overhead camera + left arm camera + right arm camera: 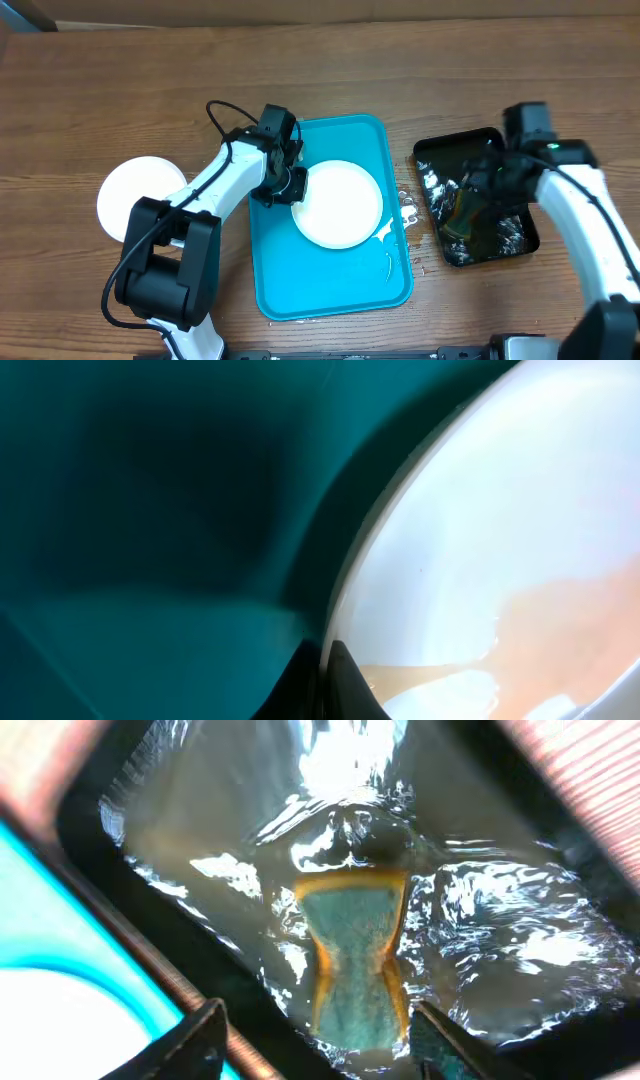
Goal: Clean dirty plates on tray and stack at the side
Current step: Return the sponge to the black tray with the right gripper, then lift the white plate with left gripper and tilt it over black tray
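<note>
A sponge (355, 955) lies in the watery black tray (455, 142) on the table (100, 100).

left arm (215, 180) across tray's (330, 285) left rim, 1 plate (340, 203) mid-tray, near end open

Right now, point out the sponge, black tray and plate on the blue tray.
sponge (355, 960), right wrist view, middle of green face
black tray (460, 148), overhead view, bare far end
plate (340, 205), overhead view, centre

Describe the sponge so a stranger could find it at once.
Look right of the turquoise tray to the smaller black tray holding water. The sponge lies in it under the right gripper: yellow-edged with a green face and a pinched waist, the only coloured thing there.
</note>
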`<state>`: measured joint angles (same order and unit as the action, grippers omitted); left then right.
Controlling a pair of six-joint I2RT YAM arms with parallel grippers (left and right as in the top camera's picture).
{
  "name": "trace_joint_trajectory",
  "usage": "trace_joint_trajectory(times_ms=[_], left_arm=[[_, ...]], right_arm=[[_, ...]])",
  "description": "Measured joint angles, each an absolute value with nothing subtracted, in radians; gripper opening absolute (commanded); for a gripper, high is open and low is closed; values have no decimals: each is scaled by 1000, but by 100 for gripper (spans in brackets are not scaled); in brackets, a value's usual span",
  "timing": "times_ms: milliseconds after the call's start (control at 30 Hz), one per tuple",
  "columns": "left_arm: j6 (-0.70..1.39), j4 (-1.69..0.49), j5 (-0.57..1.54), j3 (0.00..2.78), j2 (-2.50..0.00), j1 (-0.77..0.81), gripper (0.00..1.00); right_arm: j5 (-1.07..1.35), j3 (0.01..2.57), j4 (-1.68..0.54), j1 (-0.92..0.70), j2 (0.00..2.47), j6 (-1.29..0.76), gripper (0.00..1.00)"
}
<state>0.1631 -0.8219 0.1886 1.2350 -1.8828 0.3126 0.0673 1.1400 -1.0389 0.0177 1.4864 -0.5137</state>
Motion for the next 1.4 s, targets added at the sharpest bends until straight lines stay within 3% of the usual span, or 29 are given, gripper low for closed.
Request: trace_joint_trajectory(times_ms=[233, 433, 800, 1100, 1400], left_arm=[[115, -999, 152, 1490, -1883, 346, 4], [101, -946, 76, 1686, -1883, 518, 4], [104, -559, -262, 1708, -1893, 847, 4], [9, -447, -605, 1708, -1914, 934, 4], [-139, -415, -775, 1708, -1914, 1020, 4]], right_arm=[[174, 1238, -1100, 217, 1329, -469, 69], [228, 1239, -1145, 341, 1320, -443, 69], [257, 1239, -1165, 352, 1320, -411, 69], [258, 1239, -1176, 352, 1320, -403, 69], [258, 1239, -1180, 352, 1320, -402, 69]])
